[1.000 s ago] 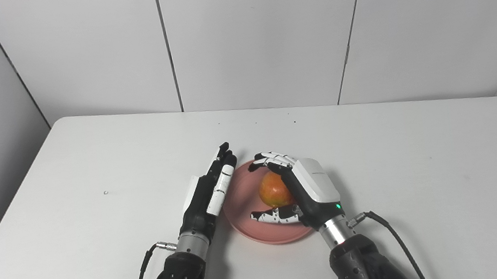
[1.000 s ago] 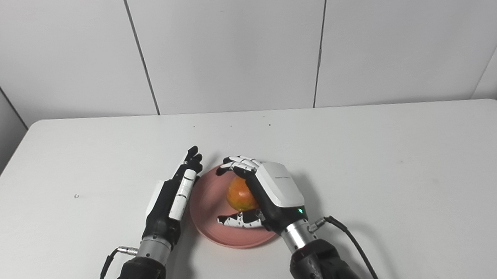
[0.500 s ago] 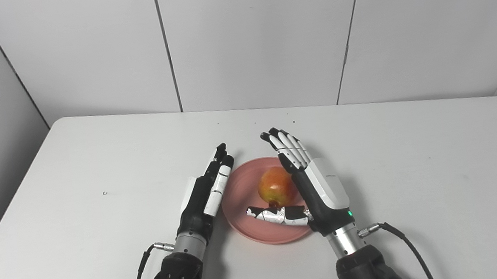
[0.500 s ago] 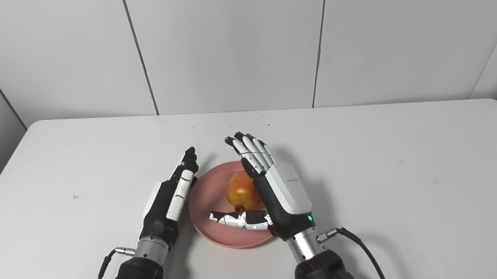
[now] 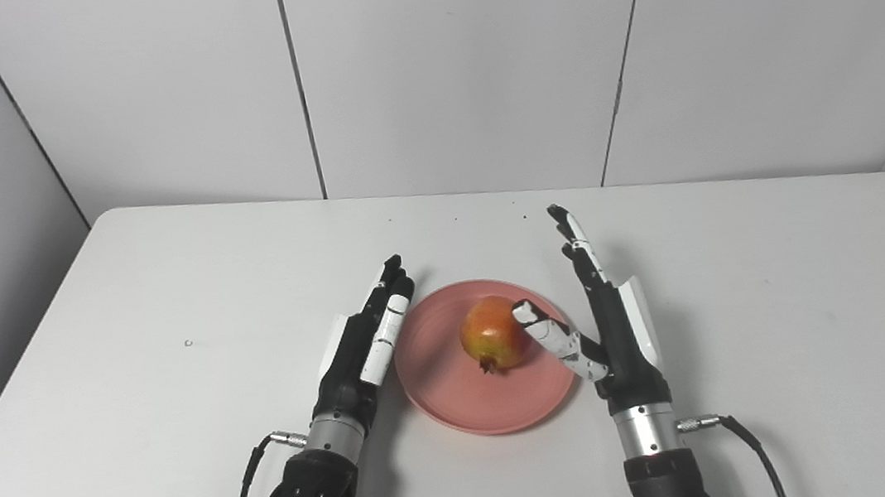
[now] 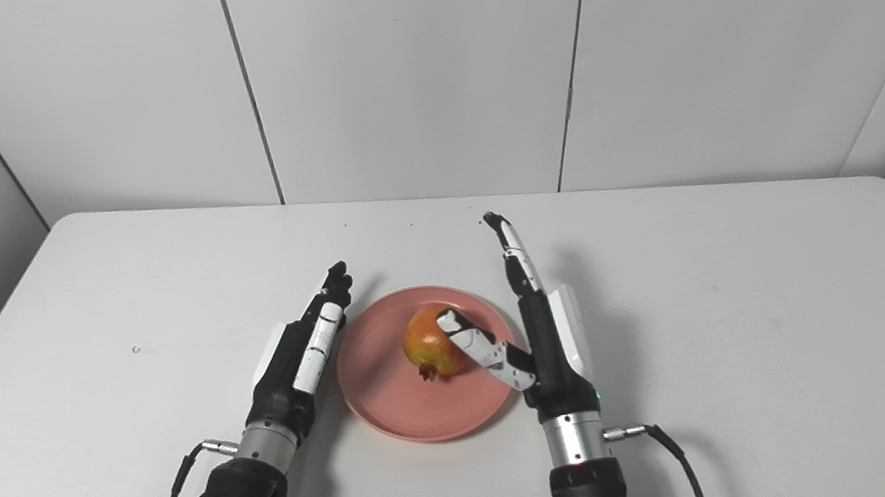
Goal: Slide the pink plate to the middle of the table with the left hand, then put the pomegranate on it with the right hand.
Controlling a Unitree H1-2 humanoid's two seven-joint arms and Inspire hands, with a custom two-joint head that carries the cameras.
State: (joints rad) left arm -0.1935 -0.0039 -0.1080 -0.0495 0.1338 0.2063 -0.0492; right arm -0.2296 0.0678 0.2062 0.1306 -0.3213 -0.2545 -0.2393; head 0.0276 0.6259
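And the right hand [image 5: 614, 329] lets go — a second ago its fingers were curled over the pomegranate [image 5: 492, 344], half a second ago they had straightened above it, and now the whole hand has swung out to the right of the pink plate [image 5: 459, 397]. The fruit sits alone on the plate, upright-ish, its crown toward the near rim. That looks like the placement done.

The fingers [image 5: 579, 254] of the right hand are stretched straight and held together, pointing away up the table [image 5: 125, 318], holding nothing; only the thumb reaches back in, its tip at the fruit's right side — touching or just short, I cannot tell.

The left hand [image 5: 361, 349] lies flat and extended just beside the plate's left rim, empty, barely moved. The plate rests near the table's middle.
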